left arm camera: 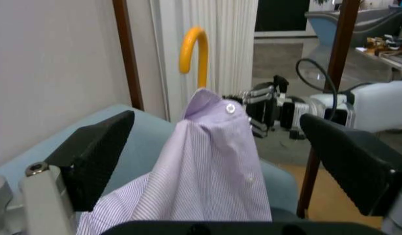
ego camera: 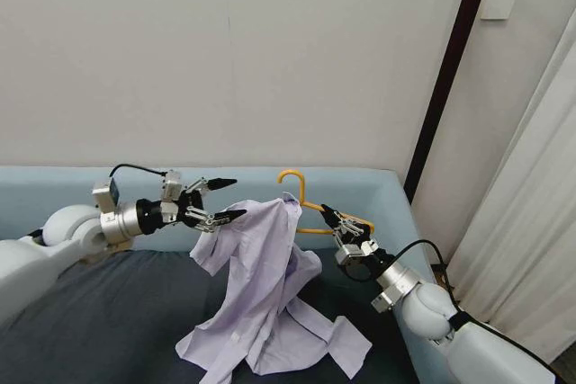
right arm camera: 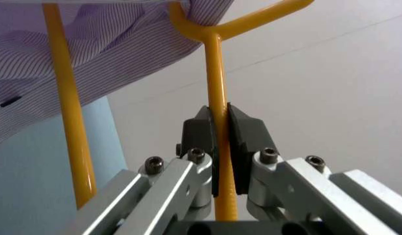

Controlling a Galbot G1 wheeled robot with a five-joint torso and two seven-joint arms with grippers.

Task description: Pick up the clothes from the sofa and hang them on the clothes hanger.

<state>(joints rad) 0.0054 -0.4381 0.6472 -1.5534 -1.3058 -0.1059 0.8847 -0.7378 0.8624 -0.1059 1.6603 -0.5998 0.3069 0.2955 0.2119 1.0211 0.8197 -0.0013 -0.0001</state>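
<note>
Left gripper [ego camera: 238, 197] hovers over the sofa [ego camera: 54, 191], fingers spread wide beside the shirt [ego camera: 261, 285]. It drapes off the yellow hanger [left arm camera: 187, 54], tail down on the seat. Right gripper [ego camera: 335, 218]: fingers clamped on the hanger's arm.

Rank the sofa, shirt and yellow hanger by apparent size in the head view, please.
1. sofa, largest.
2. shirt.
3. hanger, smallest, though the shirt hides part of it. The right gripper grips its bar, and the left gripper is open beside the shirt.
</note>
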